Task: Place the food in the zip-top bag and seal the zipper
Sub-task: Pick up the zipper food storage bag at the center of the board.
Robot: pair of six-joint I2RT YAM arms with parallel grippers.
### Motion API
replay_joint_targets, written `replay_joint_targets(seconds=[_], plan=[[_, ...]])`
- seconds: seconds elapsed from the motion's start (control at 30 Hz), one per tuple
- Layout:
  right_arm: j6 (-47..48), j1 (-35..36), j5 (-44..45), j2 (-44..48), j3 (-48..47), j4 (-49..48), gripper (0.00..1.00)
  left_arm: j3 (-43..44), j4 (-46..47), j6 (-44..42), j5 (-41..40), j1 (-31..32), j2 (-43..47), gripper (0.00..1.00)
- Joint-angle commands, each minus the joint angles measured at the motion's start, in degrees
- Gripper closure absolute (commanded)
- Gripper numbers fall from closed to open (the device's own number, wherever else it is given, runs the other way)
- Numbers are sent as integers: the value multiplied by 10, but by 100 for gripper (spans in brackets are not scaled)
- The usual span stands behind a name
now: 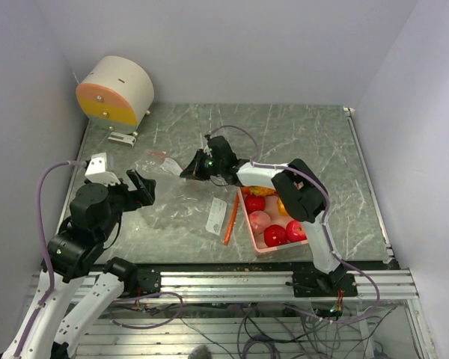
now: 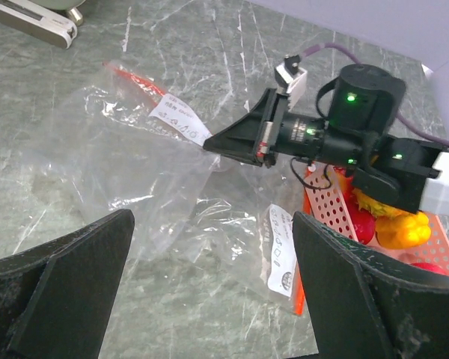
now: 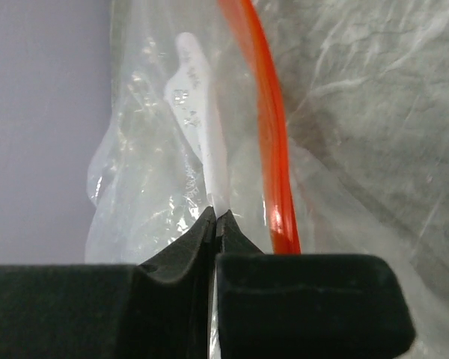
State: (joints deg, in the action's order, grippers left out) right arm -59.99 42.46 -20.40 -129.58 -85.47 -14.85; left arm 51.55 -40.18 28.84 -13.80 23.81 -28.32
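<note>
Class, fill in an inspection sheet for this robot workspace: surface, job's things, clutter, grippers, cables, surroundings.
Surface: green marbled table.
Job's things: clear bag crumpled on the table; food in the pink basket.
Clutter: cream-and-orange drum and small white device, back left.
Grippers: right gripper shut on the bag beside its white label; left gripper open, empty.
Cables: purple cable along the left arm; loose wires below the near edge.
Surroundings: plain pale walls.

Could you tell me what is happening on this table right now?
The right gripper is shut on an edge of the clear zip-top bag, beside its white label. The left gripper hangs open nearby, holding nothing. The toy food sits in the pink basket, none bagged yet.
</note>
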Motion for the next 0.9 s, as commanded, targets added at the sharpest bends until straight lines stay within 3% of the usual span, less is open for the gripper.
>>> replay_joint_targets(seconds=[0.0, 0.27, 0.43, 0.63, 0.87], plan=[[103, 3, -19, 112, 40, -48, 100, 14, 8, 10, -10, -5, -10, 1], [278, 27, 42, 315, 162, 9, 100, 26, 36, 36, -6, -5, -50, 1], [367, 87, 177, 416, 257, 65, 100, 15, 56, 67, 28, -5, -83, 0], [390, 174, 351, 532, 389, 84, 100, -28, 94, 102, 51, -5, -83, 0], [385, 235, 500, 590, 454, 115, 100, -41, 91, 97, 67, -5, -85, 0]])
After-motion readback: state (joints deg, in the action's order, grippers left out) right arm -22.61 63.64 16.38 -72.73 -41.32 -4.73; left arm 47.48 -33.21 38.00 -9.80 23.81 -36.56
